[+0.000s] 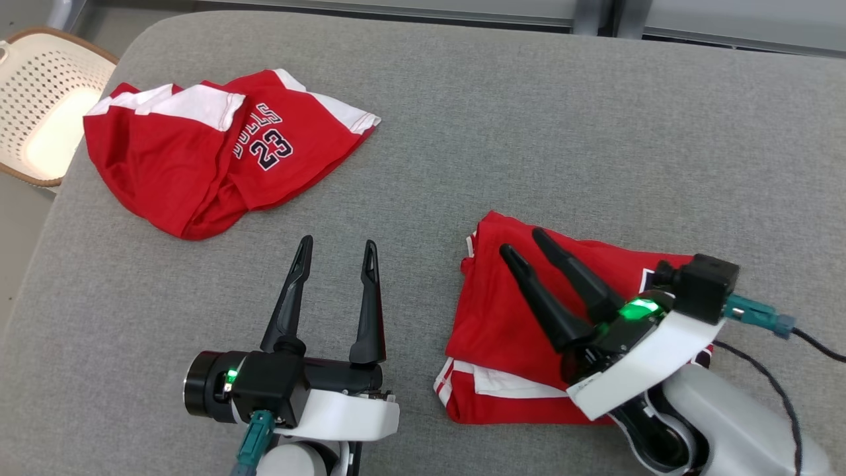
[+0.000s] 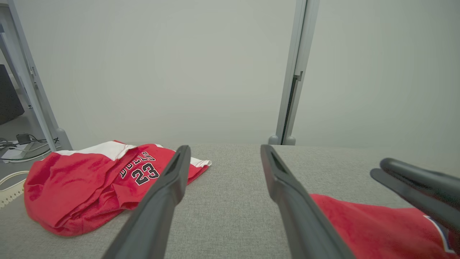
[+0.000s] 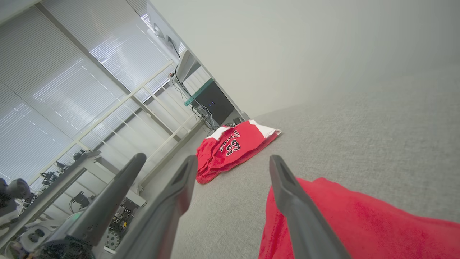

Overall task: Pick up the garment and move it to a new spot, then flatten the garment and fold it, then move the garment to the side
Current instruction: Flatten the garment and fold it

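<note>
- Right gripper (image 1: 522, 241) hangs over the folded jersey (image 1: 489, 330) with its fingers spread, so it's let go. The fingertips point toward the jersey's far left corner. Can't tell if they actually touch the cloth.
- The folded jersey sits at the near right of the cushion (image 1: 529, 132), red with white trim along its near edge.
- Left gripper (image 1: 338, 242) is spread wide too, over bare cushion just left of the folded jersey and apart from it.
- Second red jersey, crumpled (image 1: 172, 178), is at the far left of the cushion, well apart from both grippers, with the "23" showing upright, slightly tilted, in the head view.
- The surface is a grey woven fabric cushion with rounded corners. A pale perforated basket (image 1: 39, 92) stands off its far left corner.
- Room: plain pale wall (image 2: 179, 72) behind, window blinds (image 3: 54, 72) and a desk with cables off to the side.
- Count: two jerseys, two grippers, one basket.
</note>
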